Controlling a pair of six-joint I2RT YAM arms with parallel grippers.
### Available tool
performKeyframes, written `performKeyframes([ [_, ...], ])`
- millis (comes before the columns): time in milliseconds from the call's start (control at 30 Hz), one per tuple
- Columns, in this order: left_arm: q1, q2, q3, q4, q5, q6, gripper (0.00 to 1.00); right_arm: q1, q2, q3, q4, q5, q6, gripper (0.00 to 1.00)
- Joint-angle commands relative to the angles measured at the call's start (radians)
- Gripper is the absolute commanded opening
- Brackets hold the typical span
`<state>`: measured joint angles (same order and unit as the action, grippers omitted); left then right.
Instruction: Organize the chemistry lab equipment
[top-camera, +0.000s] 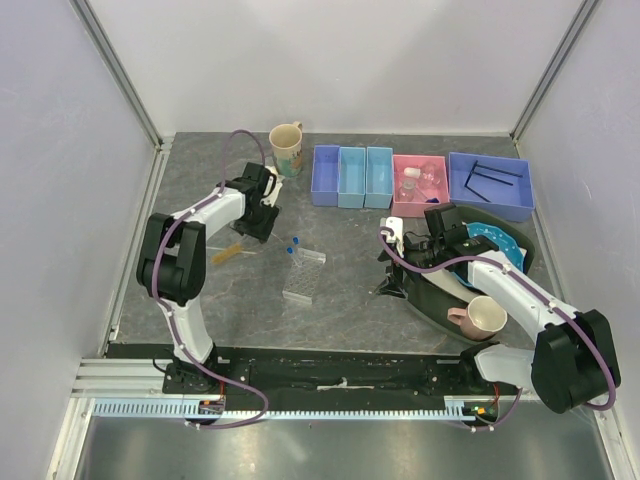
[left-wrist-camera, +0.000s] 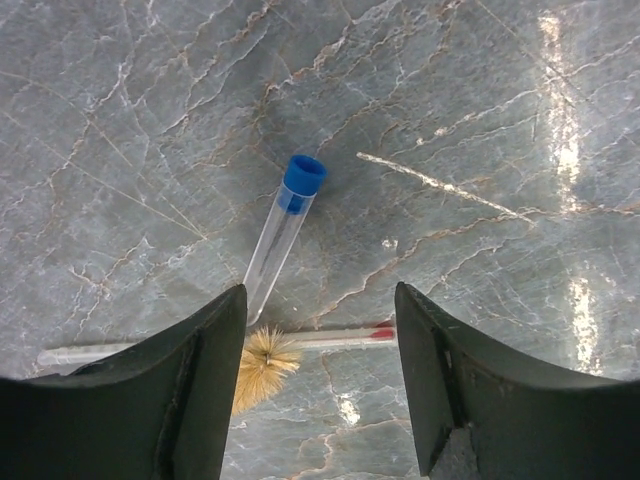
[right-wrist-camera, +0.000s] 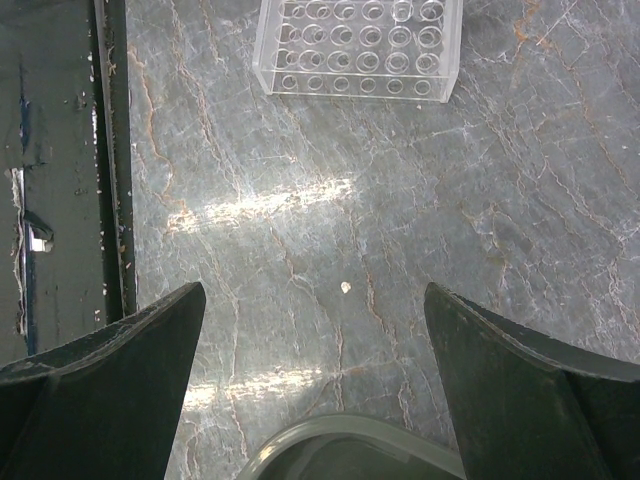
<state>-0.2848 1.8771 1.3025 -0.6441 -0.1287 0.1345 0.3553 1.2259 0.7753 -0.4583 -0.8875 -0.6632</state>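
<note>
My left gripper (top-camera: 258, 222) hangs open and empty over the table; it also shows in the left wrist view (left-wrist-camera: 320, 296). Just beyond its fingertips lies a clear blue-capped tube (left-wrist-camera: 283, 228). A bristle brush (left-wrist-camera: 260, 366) and a thin white rod with a red tip (left-wrist-camera: 345, 337) lie between the jaws. The clear tube rack (top-camera: 303, 273) stands mid-table with two blue-capped tubes (top-camera: 293, 246) upright in it. My right gripper (top-camera: 392, 282) is open and empty to the right of the rack (right-wrist-camera: 360, 48), over bare table (right-wrist-camera: 312, 292).
Three blue bins (top-camera: 351, 177), a pink bin (top-camera: 420, 187) holding a small flask (top-camera: 409, 184), and a blue bin (top-camera: 490, 185) with black wire pieces line the back. A cream mug (top-camera: 287, 148), pink mug (top-camera: 480, 318) and blue dotted plate (top-camera: 492, 243) are also there. A dark green tub's rim (right-wrist-camera: 350, 432) shows below my right jaws.
</note>
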Motion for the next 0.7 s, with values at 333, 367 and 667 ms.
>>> performKeyframes([
  [333,0.070,0.045,0.055,0.014,0.075,0.022,0.55,-0.001,0.033,0.038,0.006,-0.010,-0.026,0.98],
  [367,0.073,0.048,0.057,0.015,0.084,0.019,0.55,0.002,0.037,0.038,0.006,-0.010,-0.026,0.98],
  [667,0.116,0.065,0.075,0.011,0.181,-0.007,0.43,0.001,0.060,0.041,0.006,-0.002,-0.027,0.98],
])
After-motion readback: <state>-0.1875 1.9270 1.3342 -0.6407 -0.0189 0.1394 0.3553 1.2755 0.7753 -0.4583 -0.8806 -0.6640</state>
